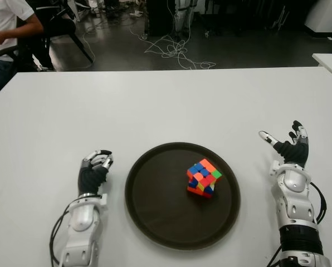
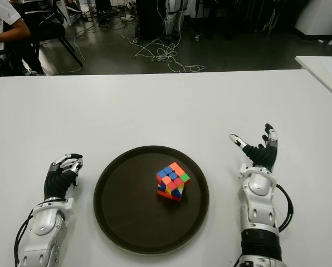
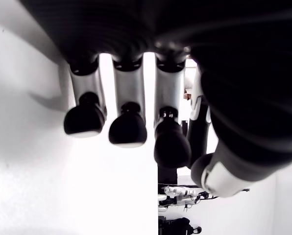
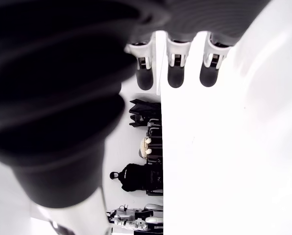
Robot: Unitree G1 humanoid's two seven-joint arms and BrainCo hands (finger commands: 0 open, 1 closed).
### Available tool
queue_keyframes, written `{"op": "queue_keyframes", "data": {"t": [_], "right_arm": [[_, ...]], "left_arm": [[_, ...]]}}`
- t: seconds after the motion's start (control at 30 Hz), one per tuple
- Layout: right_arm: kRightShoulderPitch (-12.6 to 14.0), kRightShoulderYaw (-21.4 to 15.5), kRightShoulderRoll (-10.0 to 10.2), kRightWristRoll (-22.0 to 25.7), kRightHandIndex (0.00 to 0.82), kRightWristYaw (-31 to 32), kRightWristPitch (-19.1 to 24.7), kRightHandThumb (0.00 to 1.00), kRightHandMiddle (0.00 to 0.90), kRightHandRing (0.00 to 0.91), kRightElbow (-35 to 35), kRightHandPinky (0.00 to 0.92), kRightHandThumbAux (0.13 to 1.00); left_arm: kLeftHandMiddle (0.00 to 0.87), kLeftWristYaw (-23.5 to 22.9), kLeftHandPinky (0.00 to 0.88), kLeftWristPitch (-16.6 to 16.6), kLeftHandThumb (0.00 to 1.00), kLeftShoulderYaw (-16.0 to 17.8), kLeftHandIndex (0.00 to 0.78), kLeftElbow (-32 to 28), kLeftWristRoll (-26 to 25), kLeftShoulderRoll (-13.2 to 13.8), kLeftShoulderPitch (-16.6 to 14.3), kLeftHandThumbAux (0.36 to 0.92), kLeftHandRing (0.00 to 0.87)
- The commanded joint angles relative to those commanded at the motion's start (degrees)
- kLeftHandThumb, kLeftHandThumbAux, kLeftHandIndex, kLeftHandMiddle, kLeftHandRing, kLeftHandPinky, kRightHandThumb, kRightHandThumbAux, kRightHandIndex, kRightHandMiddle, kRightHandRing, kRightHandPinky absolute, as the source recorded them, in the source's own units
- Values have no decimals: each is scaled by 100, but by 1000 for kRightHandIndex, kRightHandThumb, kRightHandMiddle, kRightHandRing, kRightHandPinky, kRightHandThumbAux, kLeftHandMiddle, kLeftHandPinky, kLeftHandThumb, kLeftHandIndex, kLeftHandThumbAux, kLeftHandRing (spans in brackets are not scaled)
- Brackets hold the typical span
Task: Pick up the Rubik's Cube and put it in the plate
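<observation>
Resting, Rubik's Cube (image 1: 203, 177) in plate (image 1: 149, 217), frame centre | we are holding left hand (image 1: 95, 167) curled empty, right hand (image 1: 288, 147) spread empty | placement looking complete.

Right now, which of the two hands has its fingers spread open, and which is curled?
The right hand, right of the round dark brown plate, has its fingers spread and holds nothing. The left hand, on the plate's other side, is curled, also empty.
</observation>
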Motion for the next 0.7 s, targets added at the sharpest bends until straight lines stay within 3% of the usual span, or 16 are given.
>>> {"op": "queue_keyframes", "data": {"t": [0.3,0.4,0.47,0.57,0.6,0.7], "right_arm": [[69,103,34,-11,10,66,-45,0,28,23,128,40,940],[62,80,-22,-28,102,91,-301,0,124,112,408,120,949],[41,77,-120,-86,218,127,-650,0,241,229,763,238,956],[52,151,-152,-212,309,76,-1051,0,338,335,970,344,955],[53,175,-152,-251,388,49,-1158,45,431,441,1013,461,938],[80,200,-165,-361,485,-76,-1466,130,557,573,1211,606,903]], "left_arm": [[821,52,828,11,712,20,444,36,0,-13,-16,704,830],[824,60,829,-8,712,21,444,51,-2,-15,-19,703,831],[825,63,833,-16,712,26,444,56,-8,-20,-17,703,832],[824,44,836,-30,712,28,444,44,-27,-21,0,703,833],[823,31,836,-39,711,29,444,45,-35,-16,3,703,834],[822,12,837,-88,711,45,444,88,-47,0,-10,704,835]]}}
